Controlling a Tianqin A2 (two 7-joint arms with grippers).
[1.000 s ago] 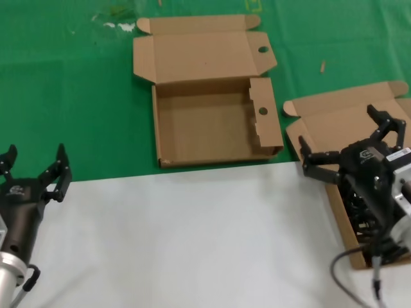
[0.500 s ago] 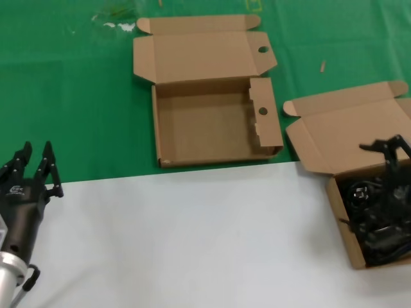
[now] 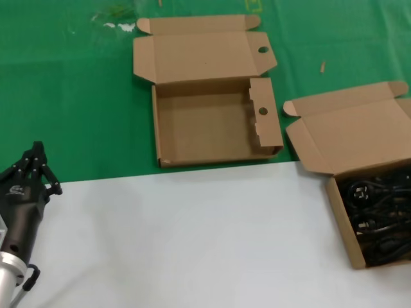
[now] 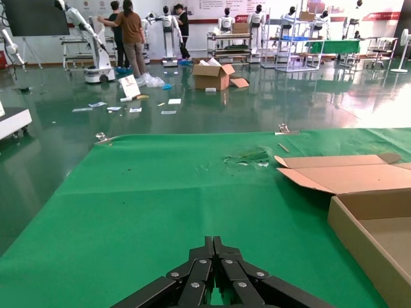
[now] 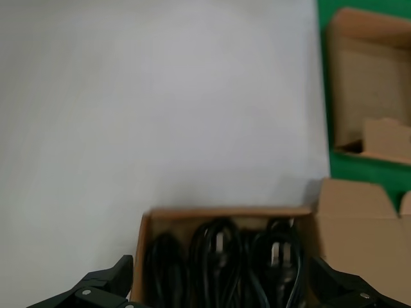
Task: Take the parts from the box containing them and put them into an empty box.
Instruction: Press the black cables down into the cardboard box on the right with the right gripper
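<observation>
Left tool [image 3: 35,168]: closed, near-left on table [image 3: 192,237]. Right tool [image 5: 225,292]: open above cords [image 3: 379,215] in plain box [image 3: 343,228].

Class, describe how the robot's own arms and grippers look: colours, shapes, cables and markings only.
The left gripper is matte black with slim linked fingers, a small white logo, a silver wrist cuff and a black cable loop. The right gripper shows only black angular fingers with round screw heads.
</observation>
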